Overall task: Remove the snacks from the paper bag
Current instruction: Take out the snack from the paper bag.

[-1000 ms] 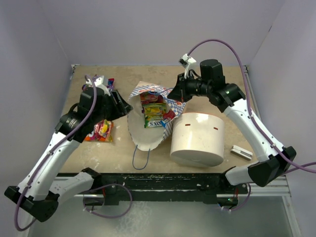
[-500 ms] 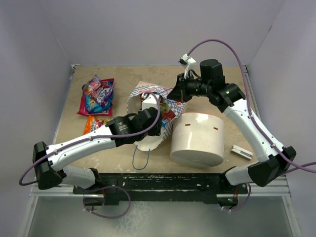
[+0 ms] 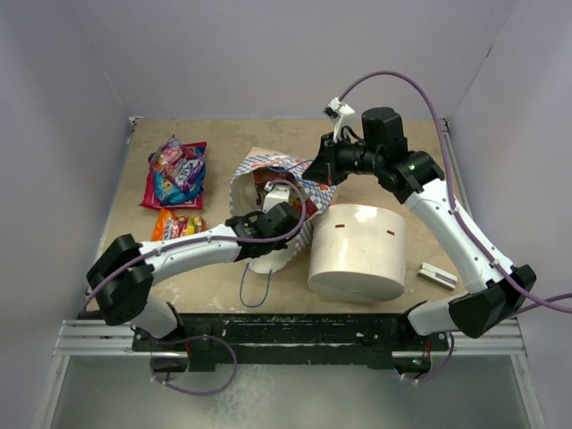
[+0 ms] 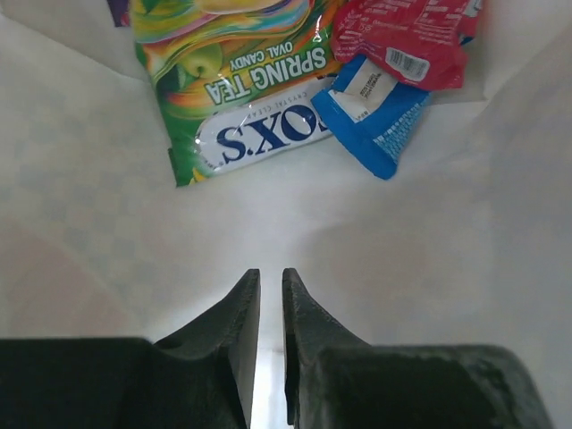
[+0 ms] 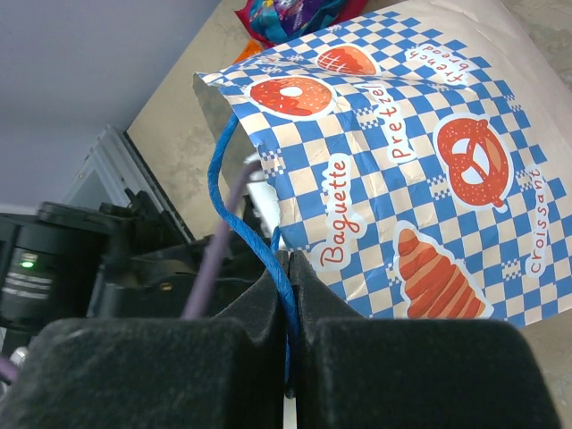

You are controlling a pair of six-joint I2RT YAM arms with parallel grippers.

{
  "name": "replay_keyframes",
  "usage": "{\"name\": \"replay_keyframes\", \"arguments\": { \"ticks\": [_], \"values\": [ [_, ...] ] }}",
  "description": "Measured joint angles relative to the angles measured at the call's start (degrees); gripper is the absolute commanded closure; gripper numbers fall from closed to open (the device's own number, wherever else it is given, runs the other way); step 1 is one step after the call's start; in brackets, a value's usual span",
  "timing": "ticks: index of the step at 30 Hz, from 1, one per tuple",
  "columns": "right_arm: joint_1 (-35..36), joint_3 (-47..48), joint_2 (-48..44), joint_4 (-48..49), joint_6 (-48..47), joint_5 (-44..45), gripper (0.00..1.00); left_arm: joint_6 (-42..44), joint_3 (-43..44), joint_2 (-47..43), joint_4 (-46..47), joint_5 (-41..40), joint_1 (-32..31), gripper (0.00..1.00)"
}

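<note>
L gripper (image 4: pixel 271 277) is inside bag (image 3: pixel 253 166), jaws almost shut w/ a thin gap, nothing held. Snacks (image 4: pixel 380 112) lie straight ahead of our tips, deeper in. Green pkt (image 4: pixel 237 63) is nearest, slightly left, its near edge crosswise. R gripper (image 5: pixel 288 268) pinches cord handle (image 5: pixel 231 179), so L arm's nearer.

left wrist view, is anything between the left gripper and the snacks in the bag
Nothing visible. Only the bare white inside of the paper bag lies between the left gripper and the green packet, with a red packet and a blue packet beside it.
</note>
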Motion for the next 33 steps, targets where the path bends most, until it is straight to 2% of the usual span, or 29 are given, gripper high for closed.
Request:
{"name": "replay_keyframes", "arguments": {
  "ticks": [6, 13, 20, 26, 33],
  "values": [
    [0.0, 0.0, 0.0, -0.1, 0.0, 0.0, 1.00, 3.7, 0.0, 8.6, 5.7, 0.4, 3.0, 0.83],
    [0.0, 0.0, 0.0, -0.4, 0.0, 0.0, 1.00, 7.7, 3.6, 17.2, 8.2, 0.2, 5.3, 0.57],
    [0.0, 0.0, 0.0, -0.6, 0.0, 0.0, 1.00, 9.4, 5.8, 18.1, 8.6, -0.3, 6.9, 0.31],
    [0.0, 0.0, 0.0, -0.8, 0.0, 0.0, 1.00, 9.9, 6.6, 17.4, 10.3, -0.2, 9.4, 0.23],
    [0.0, 0.2, 0.1, -0.7, 0.3, 0.0, 1.00, 9.7, 10.7, 19.9, 11.0, -0.1, 12.9, 0.20]
  ]
}}
